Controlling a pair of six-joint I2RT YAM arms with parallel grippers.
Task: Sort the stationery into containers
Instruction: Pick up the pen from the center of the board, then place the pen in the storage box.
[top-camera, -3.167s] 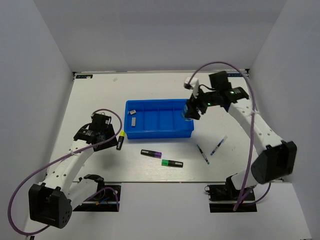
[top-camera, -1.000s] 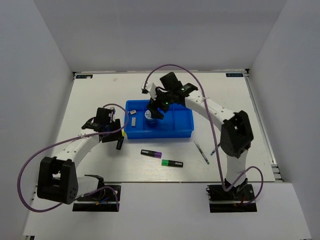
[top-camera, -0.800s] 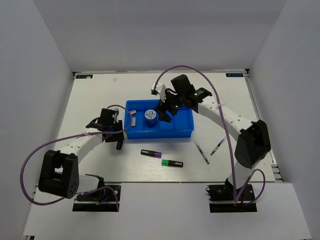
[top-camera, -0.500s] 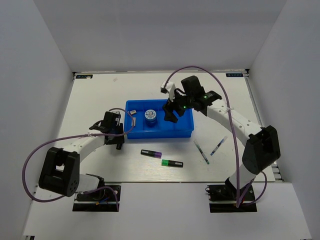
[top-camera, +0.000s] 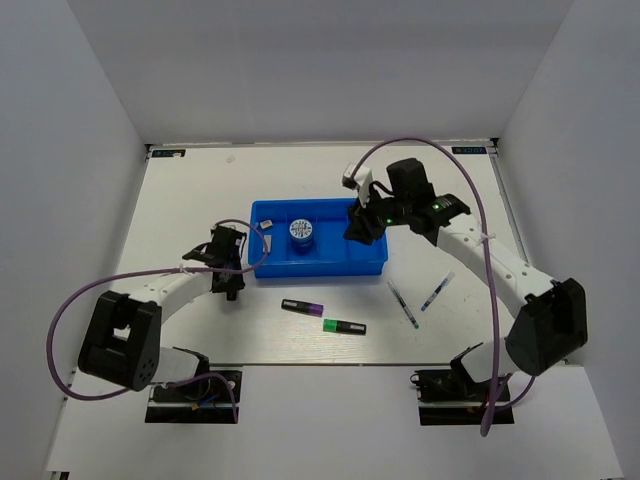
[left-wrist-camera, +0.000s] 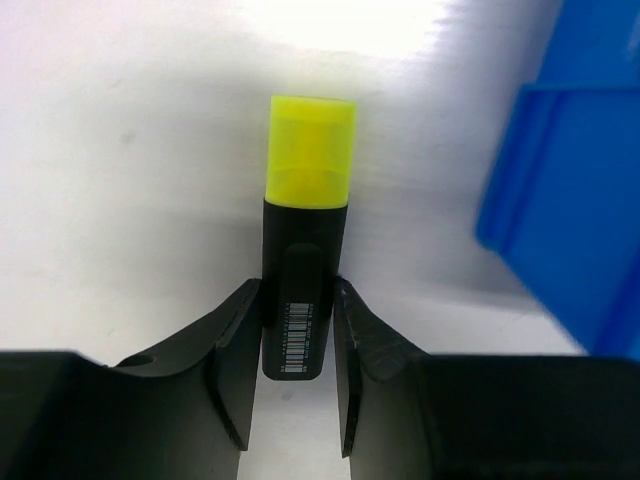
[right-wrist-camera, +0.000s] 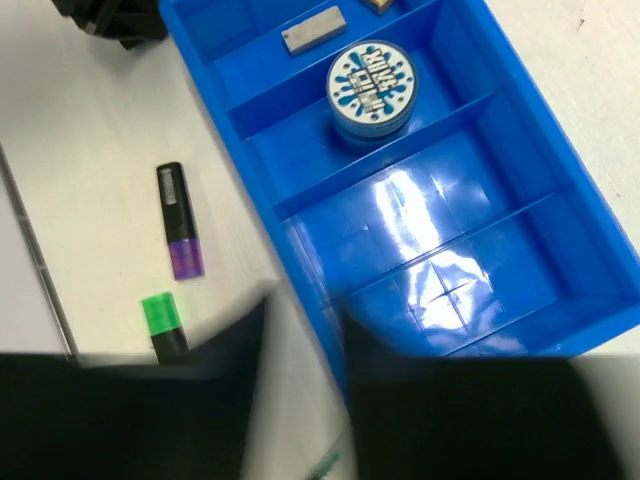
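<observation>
Nearest items: the green highlighter (top-camera: 344, 326) and, just beyond it, the purple highlighter (top-camera: 302, 306) lie flat on the white surface (top-camera: 180, 200), near each other and in front of the tray.
Right of them: 2 thin pens (top-camera: 406, 303) lie close together, not yet sorted.
Item in hand: the yellow highlighter (left-wrist-camera: 305, 230) lies on the surface just left of the tray, cap pointing away from the wrist.
Left claw (left-wrist-camera: 298, 300): narrow, with a pad against each flank of the black barrel, at the end opposite the cap.
Handling: probably light and stiff. The smooth plastic barrel may slip or twist if pinched off-centre.
Hold point: across the barrel's narrow width, ideally nearer its middle than the tail end now taken. The cap is best avoided, since it could pull off.
Pens, later: likely the trickiest items, being thin, low to the surface and apt to roll.
Blue tray (top-camera: 318, 268): 4 compartments. The grey-white block (right-wrist-camera: 313, 28) is in the leftmost and the blue-white roll (right-wrist-camera: 371, 82) in the 2nd, while the other 2 are bare.
Right claw (right-wrist-camera: 305, 330): fingers apart and blurred, gripping nothing, above the tray's right half.
</observation>
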